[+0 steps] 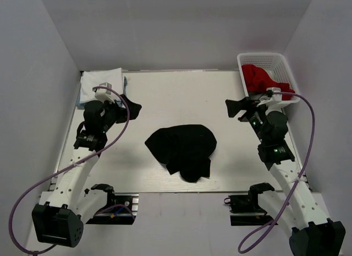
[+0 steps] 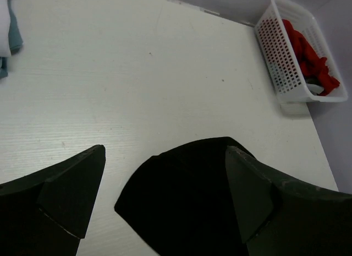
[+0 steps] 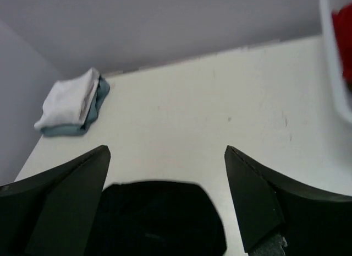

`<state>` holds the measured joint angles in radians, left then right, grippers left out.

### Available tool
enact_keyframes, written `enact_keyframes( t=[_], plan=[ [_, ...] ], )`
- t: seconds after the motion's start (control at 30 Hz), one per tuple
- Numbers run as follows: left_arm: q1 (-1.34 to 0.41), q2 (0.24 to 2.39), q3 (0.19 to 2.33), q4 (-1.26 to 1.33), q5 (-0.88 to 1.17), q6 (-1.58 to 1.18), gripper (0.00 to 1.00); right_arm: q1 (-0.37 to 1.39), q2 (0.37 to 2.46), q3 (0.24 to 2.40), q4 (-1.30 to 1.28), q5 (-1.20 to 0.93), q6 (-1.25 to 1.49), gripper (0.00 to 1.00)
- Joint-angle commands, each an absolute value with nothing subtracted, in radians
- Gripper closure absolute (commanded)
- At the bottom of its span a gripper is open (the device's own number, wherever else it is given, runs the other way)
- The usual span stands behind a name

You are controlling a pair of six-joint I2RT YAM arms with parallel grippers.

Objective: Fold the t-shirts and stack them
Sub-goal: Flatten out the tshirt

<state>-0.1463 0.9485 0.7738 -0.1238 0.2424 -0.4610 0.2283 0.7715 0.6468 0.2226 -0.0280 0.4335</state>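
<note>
Holding the left arm's dark wedge-shaped fingers apart and empty, the right arm's fingers likewise, leaving the crumpled plain black cloth t-shirt sprawling unfolded mid white tabletop, well apart from the folded white and blue-grey t-shirts sitting stacked in the far-left corner, seemingly awaiting folding and stacking.

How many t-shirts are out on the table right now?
3: a crumpled black t-shirt mid-table, and a folded white t-shirt stacked on a light blue-grey t-shirt at the far left corner. The red cloth in the white mesh basket may hide more.
</note>
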Motion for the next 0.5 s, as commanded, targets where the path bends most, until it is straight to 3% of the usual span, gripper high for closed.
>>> enact_keyframes(
  t=[0.0, 0.23, 0.47],
  plan=[
    [-0.149, 0.971, 0.769, -0.216, 0.193, -0.491, 0.0, 0.232, 0.776, 0.678, 0.045, -0.137, 0.506, 0.1],
    [-0.169, 1.054, 0.594, -0.161, 0.32, -0.545, 0.0, 0.229, 0.824, 0.647, -0.095, -0.146, 0.486, 0.1],
    [-0.261, 1.195, 0.543, -0.201, 0.285, -0.566, 0.0, 0.235, 0.946, 0.657, -0.291, -0.208, 0.442, 0.1]
  ],
)
